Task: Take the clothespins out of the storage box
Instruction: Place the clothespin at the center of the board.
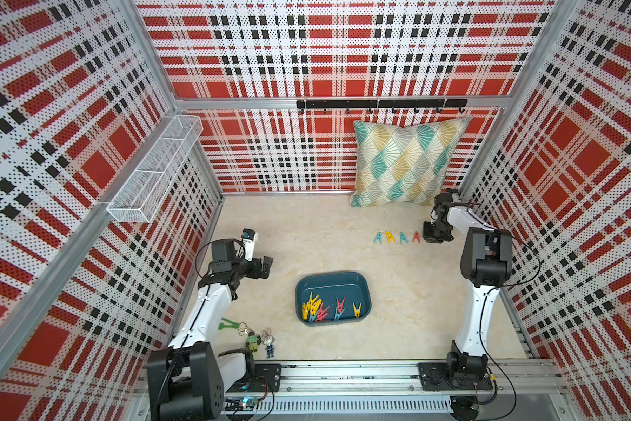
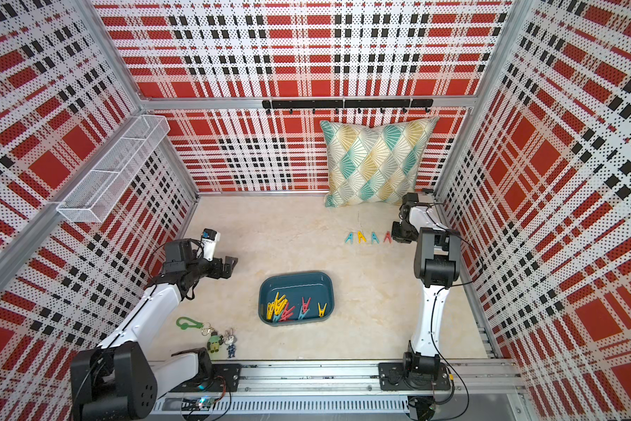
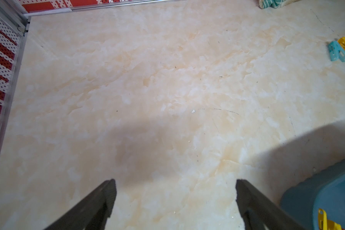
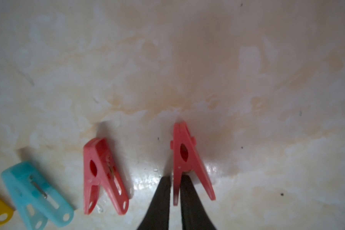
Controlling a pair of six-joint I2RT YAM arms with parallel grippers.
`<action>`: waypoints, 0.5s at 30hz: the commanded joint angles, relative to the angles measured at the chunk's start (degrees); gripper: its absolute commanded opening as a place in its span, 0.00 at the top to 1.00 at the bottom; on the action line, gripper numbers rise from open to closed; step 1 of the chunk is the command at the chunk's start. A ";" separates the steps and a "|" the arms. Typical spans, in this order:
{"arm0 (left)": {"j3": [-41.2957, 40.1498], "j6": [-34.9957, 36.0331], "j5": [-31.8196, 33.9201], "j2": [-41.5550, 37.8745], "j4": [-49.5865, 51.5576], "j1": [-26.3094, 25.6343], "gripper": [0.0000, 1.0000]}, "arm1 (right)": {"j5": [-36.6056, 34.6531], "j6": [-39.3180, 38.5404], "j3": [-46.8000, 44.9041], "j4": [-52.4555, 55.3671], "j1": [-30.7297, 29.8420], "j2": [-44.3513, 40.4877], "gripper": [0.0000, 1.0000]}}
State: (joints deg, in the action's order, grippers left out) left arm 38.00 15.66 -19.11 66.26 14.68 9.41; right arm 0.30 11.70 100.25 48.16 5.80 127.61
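Clothespins [image 1: 316, 308] mostly lie heaped in the box [image 1: 357, 280], near centre. We see a row [image 1: 398, 237] of four lined up far right, before the pillow [image 1: 405, 160]. Right gripper [image 4: 175, 177] straddles one leg of a fifth, a red pin [image 4: 184, 151]; whether it pinches, we cannot tell. Left gripper [image 3: 175, 183] hovers spread wide left of the box; a keychain clip [image 1: 230, 323] lies near left.
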 commanded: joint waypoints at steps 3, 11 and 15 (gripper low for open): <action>1.19 0.34 -0.57 -1.45 0.08 0.69 0.01 | -0.29 -0.10 1.17 1.38 -0.10 -0.34 0.79; 1.11 0.32 -0.57 -1.48 0.09 0.69 0.01 | -0.30 0.64 1.56 2.90 -0.85 -5.45 0.75; 1.11 0.42 -0.49 -1.40 0.04 0.71 0.01 | 0.28 1.45 0.01 3.09 -2.02 -9.70 0.73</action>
State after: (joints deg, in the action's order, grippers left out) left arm 38.00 15.66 -19.11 65.91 14.68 9.41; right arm 0.03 12.14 100.53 50.43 4.84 123.55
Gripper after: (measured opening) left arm 0.992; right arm 0.268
